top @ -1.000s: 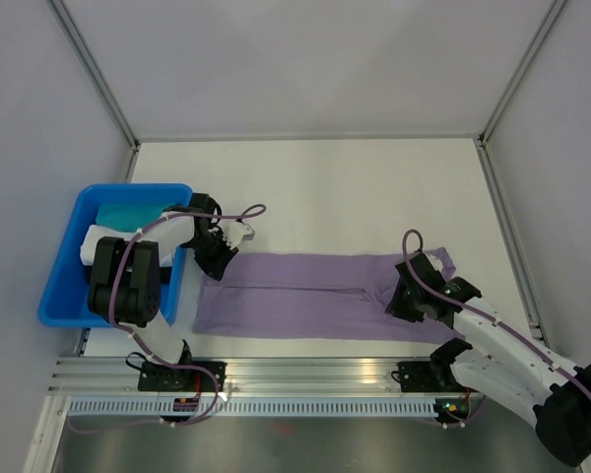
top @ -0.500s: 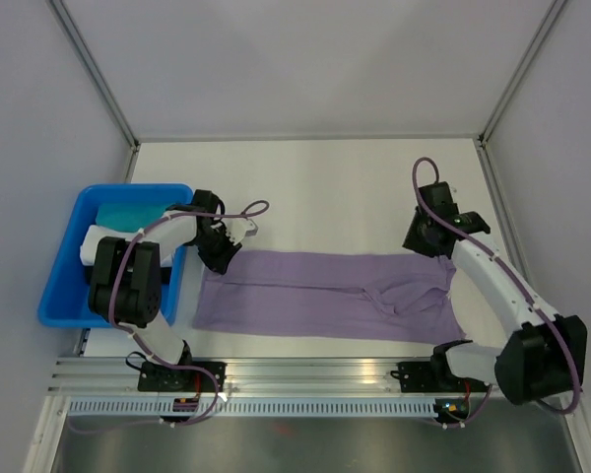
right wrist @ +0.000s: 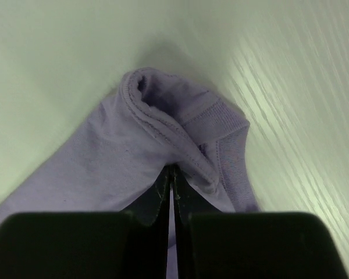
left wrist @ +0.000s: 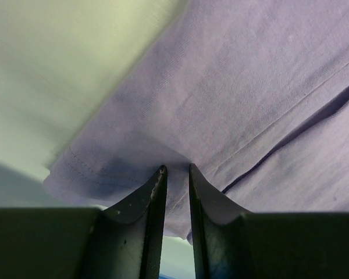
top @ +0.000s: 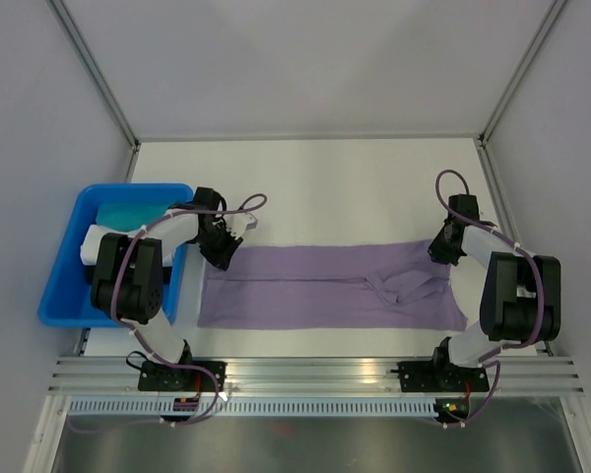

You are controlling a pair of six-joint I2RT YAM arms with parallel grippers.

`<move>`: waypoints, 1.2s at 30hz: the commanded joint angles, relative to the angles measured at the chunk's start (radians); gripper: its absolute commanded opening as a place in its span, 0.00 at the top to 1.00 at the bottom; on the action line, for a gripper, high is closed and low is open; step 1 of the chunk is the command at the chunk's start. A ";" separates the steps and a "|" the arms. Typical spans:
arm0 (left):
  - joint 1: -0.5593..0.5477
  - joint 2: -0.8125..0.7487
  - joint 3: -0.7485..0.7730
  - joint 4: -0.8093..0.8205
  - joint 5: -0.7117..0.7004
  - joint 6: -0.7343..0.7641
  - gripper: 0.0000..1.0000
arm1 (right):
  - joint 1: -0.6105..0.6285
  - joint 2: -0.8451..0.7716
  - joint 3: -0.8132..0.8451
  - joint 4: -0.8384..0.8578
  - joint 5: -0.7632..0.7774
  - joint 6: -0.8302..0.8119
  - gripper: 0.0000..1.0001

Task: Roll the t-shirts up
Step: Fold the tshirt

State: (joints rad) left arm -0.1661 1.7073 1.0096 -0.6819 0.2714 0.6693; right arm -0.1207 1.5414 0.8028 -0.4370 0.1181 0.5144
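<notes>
The t-shirt (top: 315, 286) is pinched at one corner: the left hand (left wrist: 176, 170), fingers almost together, rests on the cloth at the shirt's 10 o'clock corner, and the right hand (right wrist: 171, 171), fingers pressed tight, nips a fold of ribbed edge at the 2 o'clock corner. Between them the shirt lies flat in a long band across the near half of the desk (top: 325, 187), creased toward 3 o'clock. A blue bin (top: 64, 286) sits at the desk's 9 o'clock, just beside the left hand.
</notes>
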 commanded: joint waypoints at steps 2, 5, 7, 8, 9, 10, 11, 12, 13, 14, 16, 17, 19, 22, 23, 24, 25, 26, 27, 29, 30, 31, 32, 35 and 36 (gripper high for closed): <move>-0.004 0.103 0.027 0.156 -0.121 -0.065 0.72 | -0.030 0.155 0.024 0.191 -0.044 0.010 0.94; -0.003 0.136 0.076 0.174 -0.173 -0.074 0.72 | -0.028 0.229 0.077 0.218 -0.084 0.030 0.94; -0.003 0.163 0.093 0.195 -0.193 -0.073 0.72 | -0.025 0.276 0.104 0.224 -0.100 0.032 0.94; -0.003 0.170 0.101 0.212 -0.217 -0.073 0.72 | -0.022 0.287 0.127 0.224 -0.098 0.029 0.95; -0.003 0.189 0.118 0.217 -0.230 -0.073 0.72 | -0.019 0.299 0.137 0.222 -0.097 0.021 0.94; -0.003 0.196 0.130 0.217 -0.238 -0.070 0.72 | -0.013 0.302 0.147 0.219 -0.086 0.016 0.94; -0.003 0.202 0.147 0.217 -0.257 -0.070 0.72 | -0.010 0.302 0.160 0.216 -0.084 0.013 0.93; -0.003 0.206 0.156 0.217 -0.267 -0.071 0.73 | -0.008 0.301 0.168 0.215 -0.081 0.004 0.93; -0.003 0.206 0.161 0.216 -0.267 -0.070 0.73 | -0.008 0.298 0.176 0.210 -0.083 -0.004 0.92; -0.003 0.196 0.167 0.214 -0.267 -0.071 0.72 | -0.008 0.290 0.190 0.201 -0.083 -0.014 0.92; -0.004 0.145 0.164 0.211 -0.261 -0.068 0.72 | -0.001 0.257 0.206 0.179 -0.074 -0.048 0.89; -0.006 0.123 0.159 0.209 -0.244 -0.065 0.72 | 0.004 0.238 0.223 0.143 -0.058 -0.057 0.87; -0.015 0.051 0.156 0.194 -0.191 -0.047 0.70 | 0.018 0.180 0.239 0.100 -0.009 -0.071 0.75; -0.053 -0.029 0.156 0.154 -0.112 -0.001 0.68 | 0.018 0.108 0.223 0.040 0.000 -0.057 0.51; -0.067 -0.090 0.146 0.148 -0.060 0.034 0.67 | 0.018 0.082 0.208 0.011 -0.005 -0.056 0.50; -0.100 -0.121 0.136 0.147 -0.042 0.050 0.64 | 0.018 0.068 0.196 0.004 -0.017 -0.054 0.48; -0.117 -0.147 0.129 0.147 -0.029 0.071 0.59 | 0.018 0.054 0.175 -0.002 -0.020 -0.053 0.48; -0.134 -0.196 0.116 0.143 -0.014 0.085 0.56 | 0.018 0.034 0.165 -0.009 -0.021 -0.054 0.48; -0.166 -0.213 0.112 0.136 -0.011 0.102 0.55 | 0.019 0.028 0.159 -0.015 -0.015 -0.056 0.47; -0.222 -0.254 0.095 0.131 -0.027 0.147 0.53 | 0.018 0.020 0.161 -0.041 -0.005 -0.063 0.47; -0.246 -0.265 0.093 0.130 -0.032 0.160 0.53 | 0.018 0.019 0.161 -0.051 -0.002 -0.066 0.47; -0.274 -0.271 0.095 0.128 -0.035 0.189 0.52 | 0.018 0.014 0.162 -0.068 0.009 -0.066 0.47; -0.304 -0.275 0.102 0.128 -0.035 0.202 0.50 | 0.018 0.000 0.161 -0.077 0.017 -0.074 0.48; -0.465 -0.232 0.174 0.140 -0.024 0.217 0.50 | 0.018 -0.036 0.150 -0.107 0.058 -0.079 0.49; -0.545 -0.188 0.196 0.153 -0.017 0.214 0.50 | 0.019 -0.043 0.144 -0.108 0.060 -0.085 0.51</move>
State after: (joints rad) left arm -0.5648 1.4498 1.1358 -0.5438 0.2096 0.8139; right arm -0.1009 1.5566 0.9577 -0.4961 0.1230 0.4511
